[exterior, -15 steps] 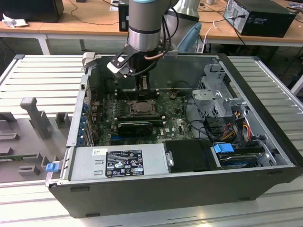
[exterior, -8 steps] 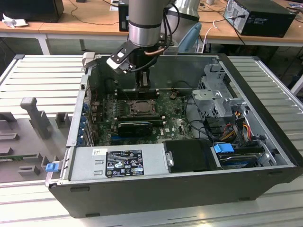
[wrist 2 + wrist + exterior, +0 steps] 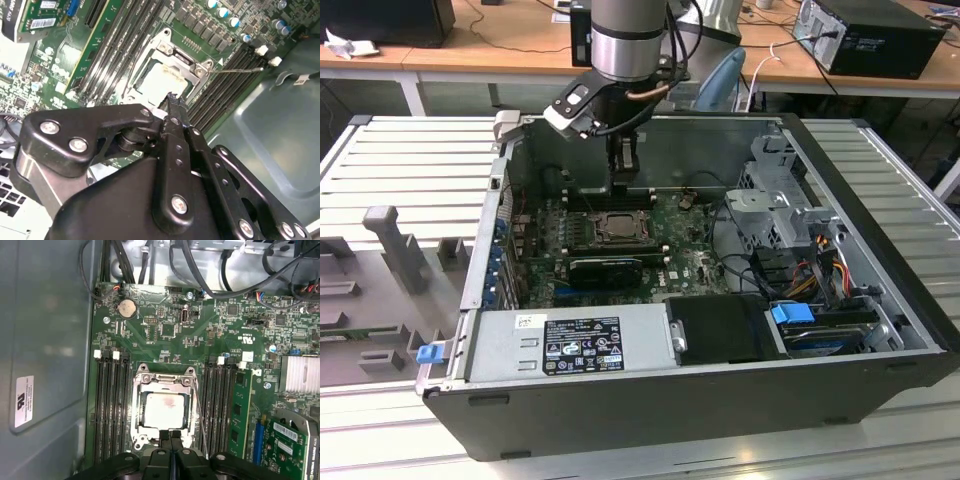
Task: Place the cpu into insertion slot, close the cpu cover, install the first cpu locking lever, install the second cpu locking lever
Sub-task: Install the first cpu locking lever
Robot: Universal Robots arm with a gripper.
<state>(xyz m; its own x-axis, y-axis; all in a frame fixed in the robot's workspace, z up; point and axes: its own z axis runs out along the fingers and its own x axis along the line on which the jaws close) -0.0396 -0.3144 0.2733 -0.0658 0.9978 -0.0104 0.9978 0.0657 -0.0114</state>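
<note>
The cpu lies flat in the insertion slot, its pale metal top showing through the window of the cpu cover, which lies down over it. In the second wrist view the cpu and the cover show the same. A thin wire locking lever sticks out sideways over the memory slots, also seen as the lever beside the socket. My gripper is shut with nothing between its fingers, hovering at one edge of the socket. In the exterior view the gripper hangs just behind the cpu.
Black memory slots flank the socket on both sides. A graphics card, power supply and drive cage fill the case. Cables run at the exterior view's right. The case wall stands close to the socket.
</note>
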